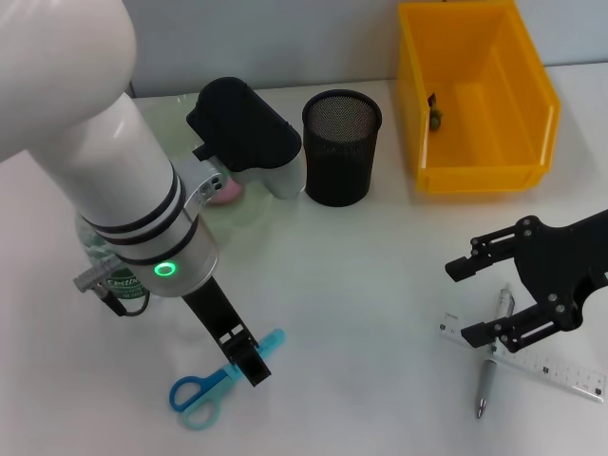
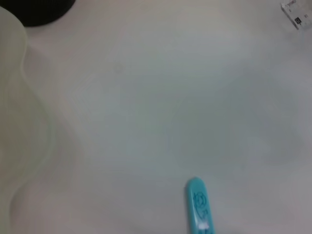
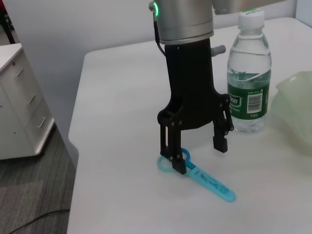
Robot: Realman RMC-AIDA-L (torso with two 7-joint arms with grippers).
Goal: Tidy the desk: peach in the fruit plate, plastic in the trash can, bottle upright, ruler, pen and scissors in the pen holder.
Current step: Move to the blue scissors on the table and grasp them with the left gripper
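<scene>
My left tool (image 3: 197, 156) is down at the tabletop (image 1: 361, 313), fingers spread wide and straddling the blue scissors (image 1: 214, 388); nothing gripped, one finger right beside the handle loops, the other apart from the blade cover. Just behind it stands the water bottle (image 3: 248, 73) (upright, cap on). Over on the right, my right tool (image 1: 480, 299) hangs open above the pen (image 1: 492, 366), which lies across the ruler (image 1: 537, 366). Farther back I see the black mesh pen holder (image 1: 342, 147), then the yellow bin (image 1: 475, 95). The peach (image 1: 226, 193) peeks pink behind my arm.
</scene>
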